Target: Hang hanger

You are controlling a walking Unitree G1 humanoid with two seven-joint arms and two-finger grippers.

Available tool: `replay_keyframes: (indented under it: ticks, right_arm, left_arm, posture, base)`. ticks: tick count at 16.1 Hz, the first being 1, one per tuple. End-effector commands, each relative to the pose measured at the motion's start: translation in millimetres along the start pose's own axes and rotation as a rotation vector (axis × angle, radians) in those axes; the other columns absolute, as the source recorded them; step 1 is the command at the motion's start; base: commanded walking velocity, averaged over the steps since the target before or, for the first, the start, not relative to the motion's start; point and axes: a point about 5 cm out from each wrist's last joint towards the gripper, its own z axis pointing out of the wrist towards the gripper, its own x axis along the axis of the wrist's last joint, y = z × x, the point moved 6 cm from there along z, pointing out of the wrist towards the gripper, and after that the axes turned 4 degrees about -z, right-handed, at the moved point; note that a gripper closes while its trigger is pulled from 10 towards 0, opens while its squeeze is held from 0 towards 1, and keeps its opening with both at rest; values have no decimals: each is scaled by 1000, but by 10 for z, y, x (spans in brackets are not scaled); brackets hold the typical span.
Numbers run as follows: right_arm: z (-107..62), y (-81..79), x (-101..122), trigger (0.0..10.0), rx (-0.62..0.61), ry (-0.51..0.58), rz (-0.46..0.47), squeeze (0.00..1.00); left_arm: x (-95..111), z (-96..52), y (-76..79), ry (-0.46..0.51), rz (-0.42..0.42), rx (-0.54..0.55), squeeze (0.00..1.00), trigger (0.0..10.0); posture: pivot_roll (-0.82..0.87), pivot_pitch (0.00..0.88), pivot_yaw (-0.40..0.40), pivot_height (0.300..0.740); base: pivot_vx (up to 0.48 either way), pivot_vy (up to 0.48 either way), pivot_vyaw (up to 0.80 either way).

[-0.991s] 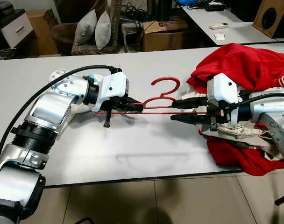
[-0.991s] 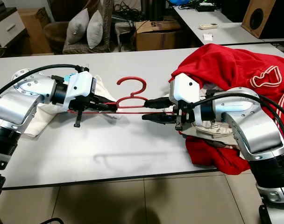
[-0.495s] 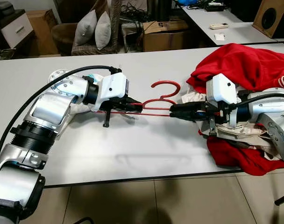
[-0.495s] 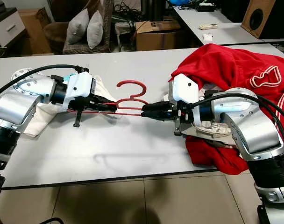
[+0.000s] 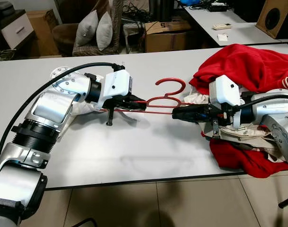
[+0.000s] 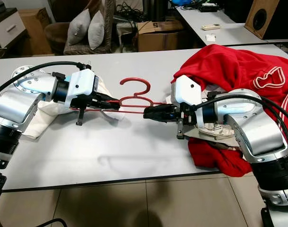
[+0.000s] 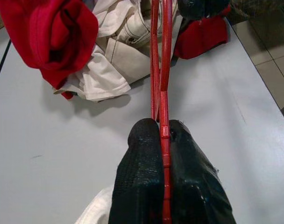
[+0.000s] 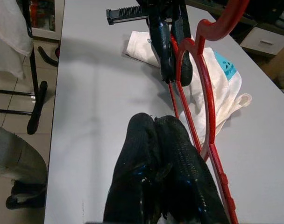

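Note:
A red plastic hanger (image 7: pixel 166 70) hangs level just above the white table (image 5: pixel 134 151), stretched between my two arms. My left gripper (image 5: pixel 143 102) is shut on the hanger's left end; the red bar shows pinched between its black fingertips (image 7: pixel 144 140). My right gripper (image 5: pixel 175 112) points at the hanger from the right with its fingers pressed together. In the right wrist view the hanger's (image 8: pixel 212 158) right end runs along the outer side of one finger. I see no bar between the pads.
A heap of red clothing (image 5: pixel 248 66) over a pale garment (image 7: pixel 118 51) lies under and behind my right arm. A white cloth (image 6: pixel 103 87) lies under my left wrist. Chairs, cushions and boxes stand beyond the table's far edge.
One second ago my right gripper stood open around the hanger's lower bar; it then shut. My left gripper has since lifted a little, raising the hanger's left end and hook.

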Motion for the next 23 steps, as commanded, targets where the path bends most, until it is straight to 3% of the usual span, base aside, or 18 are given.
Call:
replay_keyframes:
  ticks: [1,4,5,6,7,11,15,17,18,19,22,23]
  right_arm:
    - [-38,33,60,0,-4,20,-1,0]
    - [-48,44,89,0,-10,38,-4,0]
    - [-61,77,148,3490,-39,63,-34,0]
    - [-116,70,192,10000,-36,74,-33,0]
    - [-191,43,225,10000,-16,82,-17,1000]
    - [-347,98,169,10000,-65,40,-16,1000]
    - [-191,142,28,10000,-88,-31,-57,1000]
    - [-176,292,-30,10000,-166,-78,-109,1000]
    - [-179,367,-37,10000,-203,-88,-124,612]
    - [-179,377,-33,10000,-204,-87,-125,0]
    - [-139,366,-31,10000,-176,-69,-122,0]
    - [-84,288,-3,10000,-121,-36,-107,0]
  left_arm:
    - [54,-60,-78,8,9,30,0,0]
    - [42,-51,-71,8,3,25,0,0]
    - [-18,-56,-86,-19,7,36,0,0]
    - [-97,-69,-108,-48,0,52,0,0]
    - [-157,-87,-126,-63,-12,67,0,0]
    - [-165,-100,-103,-43,-30,67,0,0]
    - [6,-43,-51,8,12,28,0,0]
    - [34,-34,-2,5,32,3,0,0]
    - [34,-33,15,-1,38,-4,0,0]
    - [35,-31,20,-3,42,-5,0,0]
    - [77,-11,46,-4,65,-13,0,0]
    - [82,4,54,-8,70,-17,0,0]
  posture:
    - [24,0,47,740]
    - [20,0,48,740]
    - [19,0,48,740]
    - [20,0,47,740]
    - [18,0,50,740]
    - [10,0,53,740]
    - [18,0,50,740]
    - [21,0,48,740]
    - [23,0,46,740]
    - [24,0,45,740]
    - [28,0,41,740]
    - [31,0,41,740]
  base:
    - [0,0,0]
    - [0,0,0]
    - [0,0,0]
    - [0,0,0]
    - [0,0,0]
    - [0,0,0]
    - [0,0,0]
    - [0,0,0]
    - [0,0,0]
    - [0,0,0]
    - [0,0,0]
    - [0,0,0]
